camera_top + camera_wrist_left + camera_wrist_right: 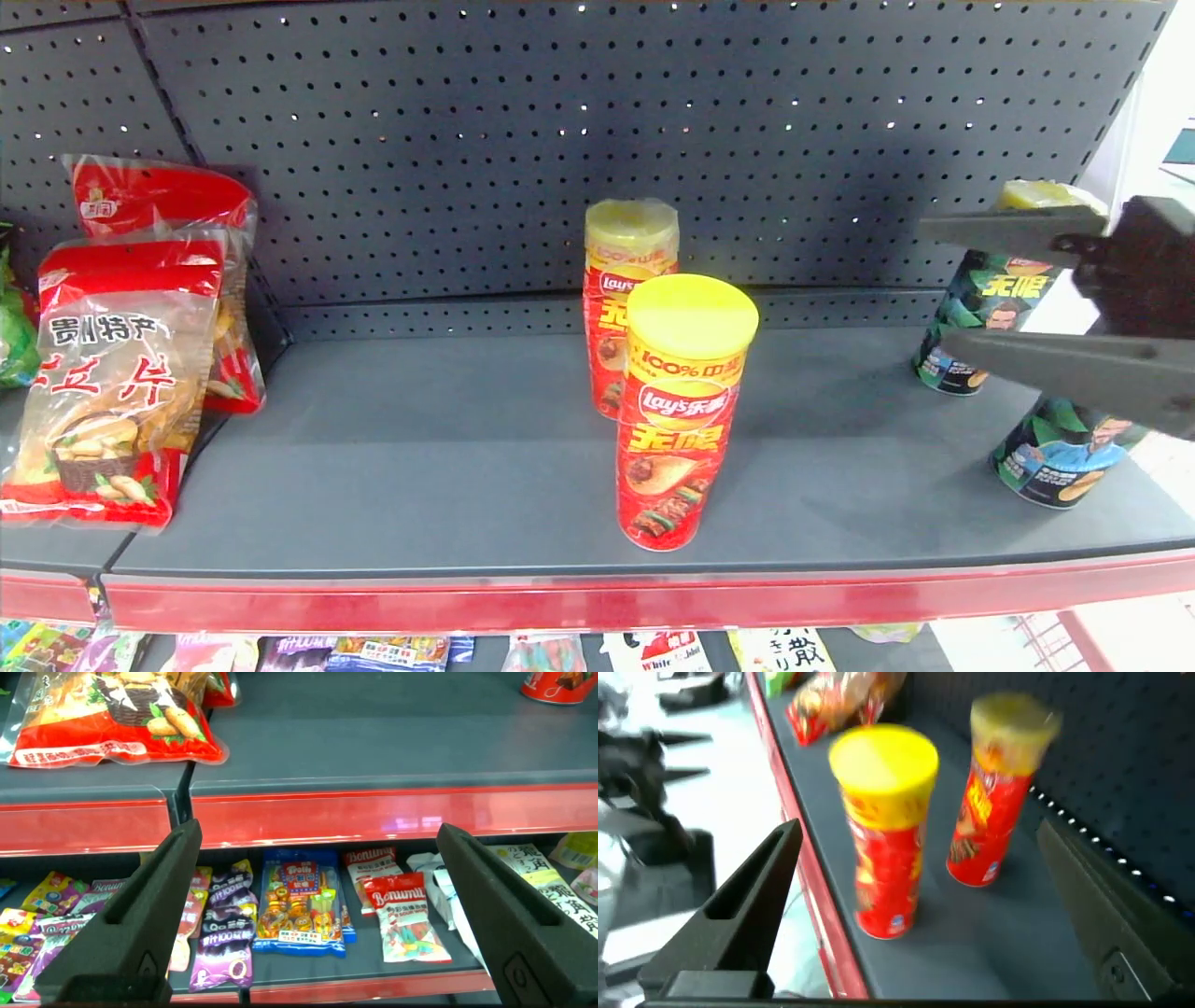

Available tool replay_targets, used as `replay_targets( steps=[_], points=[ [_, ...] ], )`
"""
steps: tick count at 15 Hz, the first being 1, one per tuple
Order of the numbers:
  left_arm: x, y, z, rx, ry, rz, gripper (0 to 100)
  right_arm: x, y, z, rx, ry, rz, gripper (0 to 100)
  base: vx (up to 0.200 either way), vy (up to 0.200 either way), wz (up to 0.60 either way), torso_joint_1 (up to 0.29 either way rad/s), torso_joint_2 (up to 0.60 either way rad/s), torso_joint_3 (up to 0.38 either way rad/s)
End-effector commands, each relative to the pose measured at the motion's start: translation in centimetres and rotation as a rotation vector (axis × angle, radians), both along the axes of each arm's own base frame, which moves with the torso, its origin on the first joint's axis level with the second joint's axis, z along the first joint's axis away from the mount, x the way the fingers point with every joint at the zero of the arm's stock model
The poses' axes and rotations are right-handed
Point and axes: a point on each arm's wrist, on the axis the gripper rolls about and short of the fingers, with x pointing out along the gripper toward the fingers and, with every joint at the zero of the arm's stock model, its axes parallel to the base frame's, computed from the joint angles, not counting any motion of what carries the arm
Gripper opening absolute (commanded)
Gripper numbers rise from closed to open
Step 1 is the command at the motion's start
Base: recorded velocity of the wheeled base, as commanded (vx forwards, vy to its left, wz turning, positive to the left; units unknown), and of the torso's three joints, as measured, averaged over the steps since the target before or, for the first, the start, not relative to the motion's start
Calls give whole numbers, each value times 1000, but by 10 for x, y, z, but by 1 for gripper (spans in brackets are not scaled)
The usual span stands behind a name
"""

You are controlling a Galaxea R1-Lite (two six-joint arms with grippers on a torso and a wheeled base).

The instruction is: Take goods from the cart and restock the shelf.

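Shelf [420, 485]: two red chip cans with yellow lids stand upright mid-shelf, the front can [677, 420] near the red edge strip, the rear can [621, 299] just behind it and close to the pegboard. Two dark green cans [1064, 457] stand at the right end. Snack bags [112, 392] lean at the left end.

Right gripper [934, 285]: hangs over the right end of the shelf, jaws wide apart, holding nothing, facing the red cans.

Left gripper [320, 835]: sits below shelf level, jaws wide apart and empty, facing candy packets [299, 905] on the lower shelf.
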Motion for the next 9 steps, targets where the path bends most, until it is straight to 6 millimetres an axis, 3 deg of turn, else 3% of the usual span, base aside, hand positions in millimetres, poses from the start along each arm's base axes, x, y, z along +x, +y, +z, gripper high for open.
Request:
replay_targets(
  steps=[1,5,7,9],
  points=[
    [0,0,0,0,2,0,100,-49,-26,23,72,-110,-86,100,0,0,0,0,0,0],
    [0,0,0,0,2,0,100,-109,-60,8,164,-5,-430,100,0,0,0,0,0,0],
    [0,0,0,0,2,0,100,-138,-71,-18,149,60,-687,100,0,0,0,0,0,0],
    [0,0,0,0,2,0,100,-162,-76,-71,114,170,-851,100,0,0,0,0,0,0]
  ],
)
